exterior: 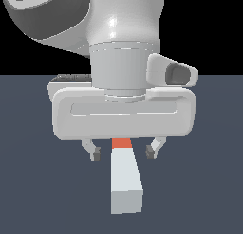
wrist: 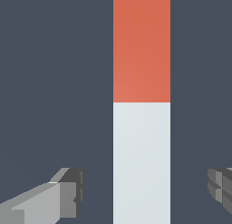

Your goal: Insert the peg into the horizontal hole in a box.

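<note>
Peg (exterior: 125,181) lies flat on the desk (exterior: 199,181), right under the hand (exterior: 123,152). The hand is wide open, with 1 finger (wrist: 68,193) on each side, not touching. If it closes off-centre, the peg could twist away. No box shows.

Peg (exterior: 126,181): showing smooth, matt, plastic-like faces, pale grey-white with an orange-red end. Gripper (exterior: 124,152): body showing glossy white plastic-like casing; fingertips (wrist: 72,191) appearing dull dark grey. Floor (exterior: 38,181): looking flat, matt slate-blue.
</note>
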Controlling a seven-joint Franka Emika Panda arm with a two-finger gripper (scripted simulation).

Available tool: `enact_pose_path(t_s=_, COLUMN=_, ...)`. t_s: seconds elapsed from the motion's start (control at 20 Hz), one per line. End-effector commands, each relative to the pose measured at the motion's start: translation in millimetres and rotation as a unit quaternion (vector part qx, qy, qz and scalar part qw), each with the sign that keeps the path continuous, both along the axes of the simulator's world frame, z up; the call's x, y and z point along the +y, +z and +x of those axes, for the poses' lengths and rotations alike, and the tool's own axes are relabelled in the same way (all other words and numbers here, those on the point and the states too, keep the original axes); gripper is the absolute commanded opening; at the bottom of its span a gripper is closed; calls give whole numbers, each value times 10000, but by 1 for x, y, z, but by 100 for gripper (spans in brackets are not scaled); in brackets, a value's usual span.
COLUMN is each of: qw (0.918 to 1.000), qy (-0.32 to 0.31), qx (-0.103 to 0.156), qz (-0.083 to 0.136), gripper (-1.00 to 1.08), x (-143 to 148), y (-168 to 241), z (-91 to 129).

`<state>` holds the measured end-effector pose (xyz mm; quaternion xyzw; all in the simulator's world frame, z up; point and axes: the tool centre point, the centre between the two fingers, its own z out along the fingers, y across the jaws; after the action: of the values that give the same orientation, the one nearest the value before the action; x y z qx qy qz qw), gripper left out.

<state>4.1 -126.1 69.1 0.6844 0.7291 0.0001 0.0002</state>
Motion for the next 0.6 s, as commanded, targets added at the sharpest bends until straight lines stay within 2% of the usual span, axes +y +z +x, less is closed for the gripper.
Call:
enact_pose_path(t_s=0.0, qw=10000, qy=0, qx=6, qz=1, gripper=100, x=0, y=-7, z=0)
enact_pose_path(t_s=0.3, qw=10000, qy=2, qx=3, qz=1, gripper=100, x=1, y=-37, z=-1)
enact_pose_path(t_s=0.55, qw=10000, qy=4, qx=2, qz=1, gripper=100, x=1, y=-47, z=0)
